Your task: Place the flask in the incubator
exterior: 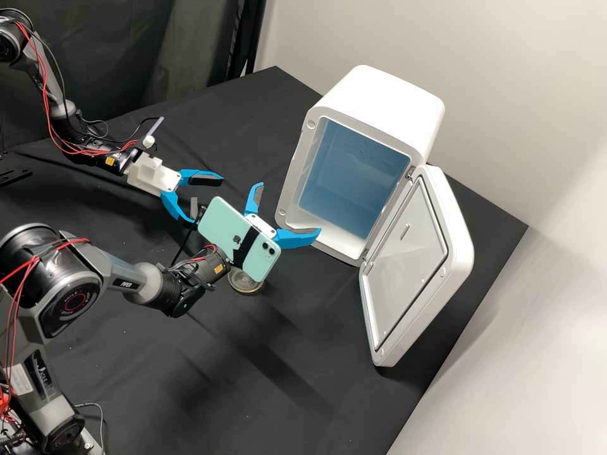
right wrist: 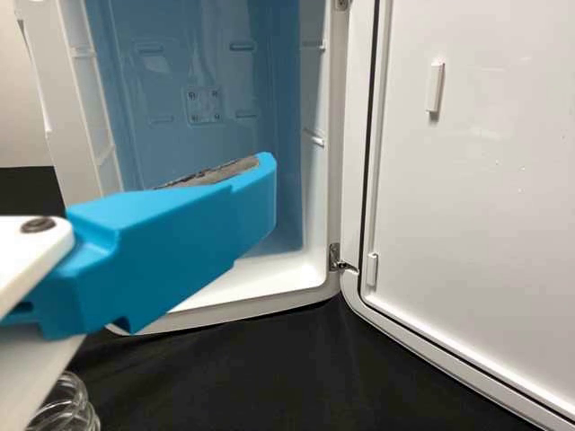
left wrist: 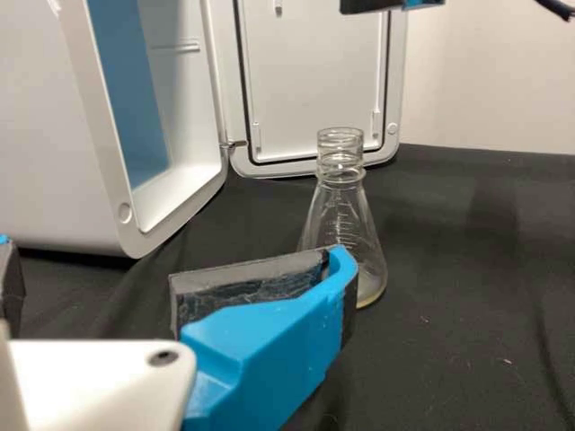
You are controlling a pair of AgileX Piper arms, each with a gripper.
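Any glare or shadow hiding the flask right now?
Left wrist view: flask evenly lit, faint highlights on the glass, no hard shadow. High view: a mint-green phone in front covers most of it. Right wrist view: incubator door evenly lit, no glare.

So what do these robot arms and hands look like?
Both arms are dark grey, with red cables along them. The left hand and right hand each have a white body and two bright blue fingers lined with dark pads. A mint-green phone is strapped behind the right hand.
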